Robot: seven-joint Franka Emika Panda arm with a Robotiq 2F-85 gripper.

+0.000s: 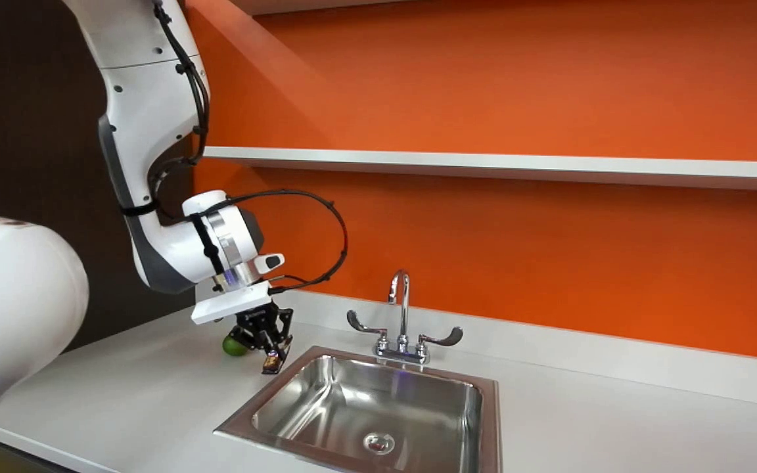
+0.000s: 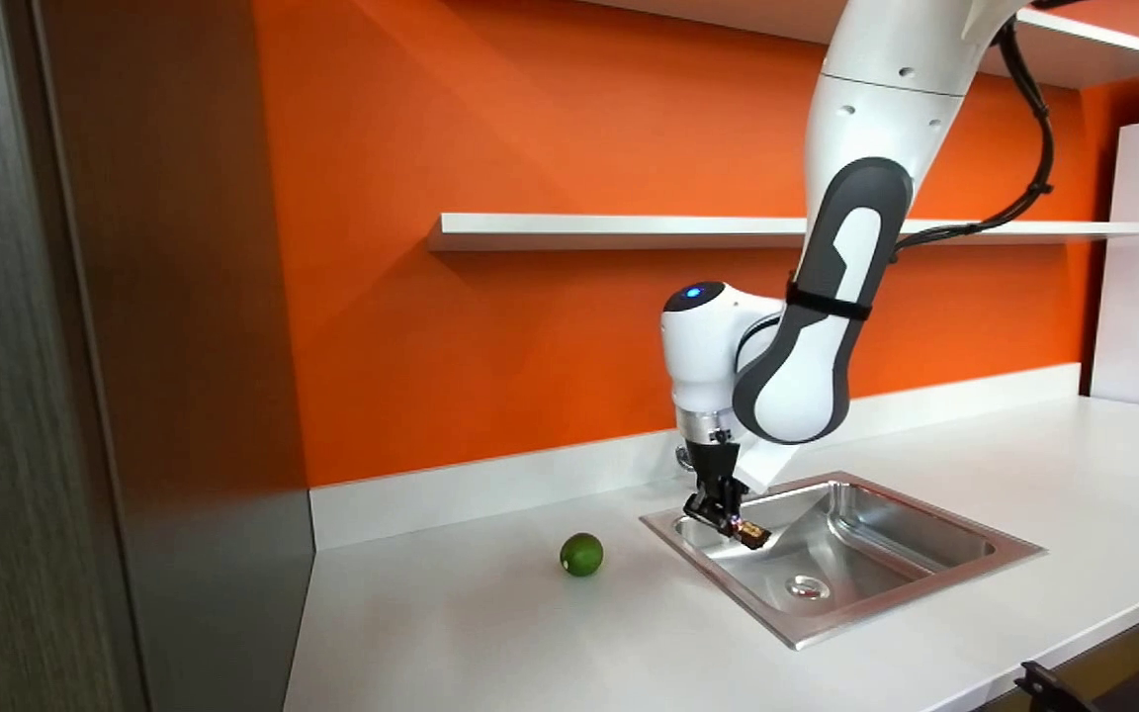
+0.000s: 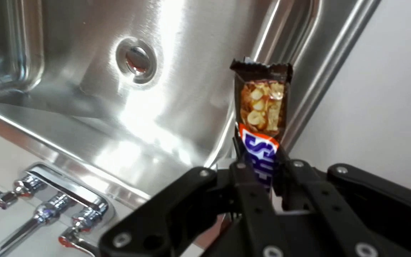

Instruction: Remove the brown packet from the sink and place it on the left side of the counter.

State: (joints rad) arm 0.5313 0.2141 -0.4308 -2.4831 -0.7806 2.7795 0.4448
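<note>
The brown packet (image 3: 262,103), a snack bar wrapper with a nut picture and purple lettering, is held between the fingers of my gripper (image 3: 261,153). Its lower end is hidden between the jaws. The packet also shows small at the fingertips in both exterior views (image 1: 272,362) (image 2: 752,535). My gripper (image 1: 278,348) is shut on it and holds it in the air near the sink's left edge; it also shows in an exterior view (image 2: 723,514). The steel sink (image 1: 490,427) has nothing visible in its basin. The white counter (image 1: 129,387) extends to the left of the sink.
A green lime (image 2: 581,555) sits on the counter left of the sink, partly behind the gripper in an exterior view (image 1: 234,346). The faucet (image 1: 403,328) with two handles stands behind the sink. A white shelf (image 1: 483,162) runs along the orange wall. A dark panel (image 2: 184,396) bounds the left end.
</note>
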